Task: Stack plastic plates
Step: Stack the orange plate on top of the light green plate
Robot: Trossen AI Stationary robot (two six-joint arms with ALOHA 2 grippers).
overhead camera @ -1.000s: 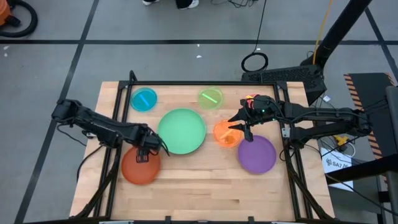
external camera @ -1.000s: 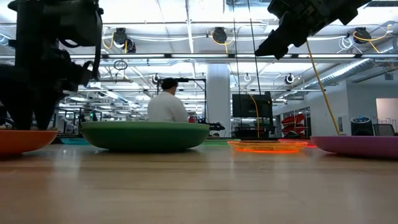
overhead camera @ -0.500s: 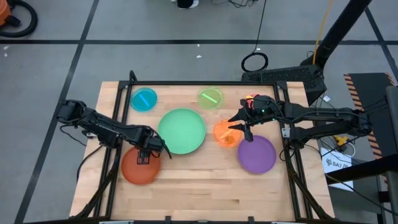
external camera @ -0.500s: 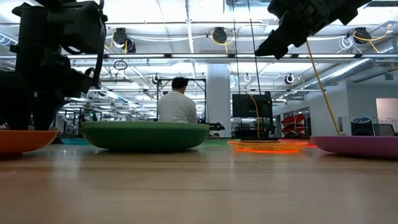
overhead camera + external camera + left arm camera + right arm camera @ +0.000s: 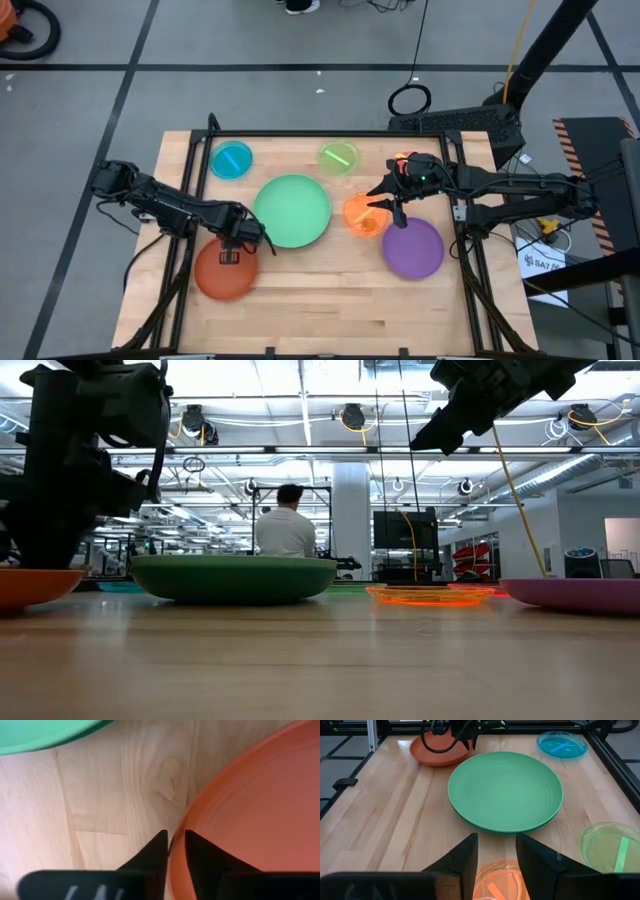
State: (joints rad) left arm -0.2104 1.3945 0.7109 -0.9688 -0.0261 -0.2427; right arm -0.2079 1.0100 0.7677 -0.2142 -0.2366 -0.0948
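- The left end effector (image 5: pixel 174 851) is down at the brown-orange plate (image 5: pixel 225 268) near the desk's (image 5: pixel 330 300) front-left, its 2 fingers (image 5: pixel 150 854) pinching the plate's rim with 1 finger on each side.
- The mint plate (image 5: pixel 292 209) lies mid-desk on a dark green plate (image 5: pixel 232 578), whose rim shows beneath it in the low view.
- The right end effector (image 5: pixel 496 851) hangs above the small orange plate (image 5: pixel 362 214), fingers spread and gripping nothing.
- The purple plate (image 5: pixel 414 248) rests just beside the orange one, toward the front-right.
- The translucent blue plate (image 5: pixel 232 160) and the lime plate (image 5: pixel 339 156) sit apart along the back edge.
- A person (image 5: pixel 285 526) stands in the room beyond the desk.
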